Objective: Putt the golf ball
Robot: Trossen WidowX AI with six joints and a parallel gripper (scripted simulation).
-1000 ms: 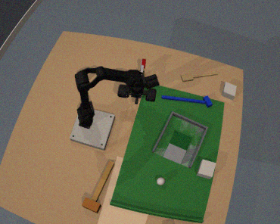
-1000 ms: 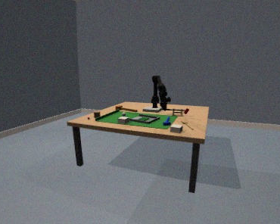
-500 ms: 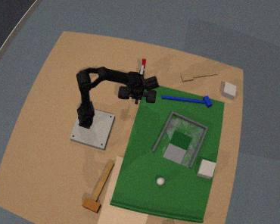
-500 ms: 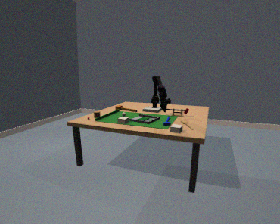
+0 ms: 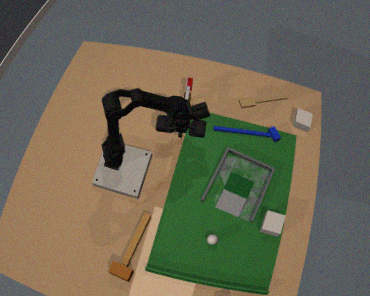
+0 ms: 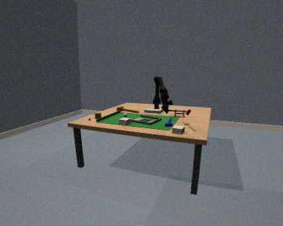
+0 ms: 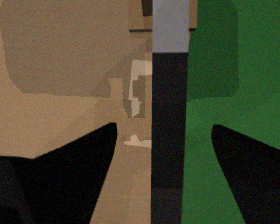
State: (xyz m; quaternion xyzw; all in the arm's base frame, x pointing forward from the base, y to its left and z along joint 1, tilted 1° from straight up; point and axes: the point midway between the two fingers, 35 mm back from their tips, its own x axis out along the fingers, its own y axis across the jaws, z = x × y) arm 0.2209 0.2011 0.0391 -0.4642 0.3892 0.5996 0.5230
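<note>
The putter's red head (image 5: 190, 83) (image 6: 188, 112) sticks out beyond the arm, at the end of a light shaft. Its dark handle (image 7: 169, 120) runs between the fingers in the wrist view. My gripper (image 7: 163, 130) (image 6: 165, 112) points down over the handle, fingers partly open, with a gap on each side. In the top view the arm hides the fingertips. The white golf ball (image 5: 212, 239) (image 6: 125, 115) lies on the green mat (image 5: 183, 215). The grey ramp panel (image 5: 231, 202) leads to a dark green square (image 5: 239, 184) between grey rails (image 5: 216, 175).
A blue club (image 5: 243, 131) (image 6: 169, 122) lies at the mat's far edge, a thin tan-headed one (image 5: 247, 104) beyond it. White blocks (image 5: 303, 119) (image 5: 273, 222) stand at the right. A wooden mallet (image 5: 137, 239) lies near the base plate (image 5: 130, 175). A small stand (image 6: 175, 114) is under the putter.
</note>
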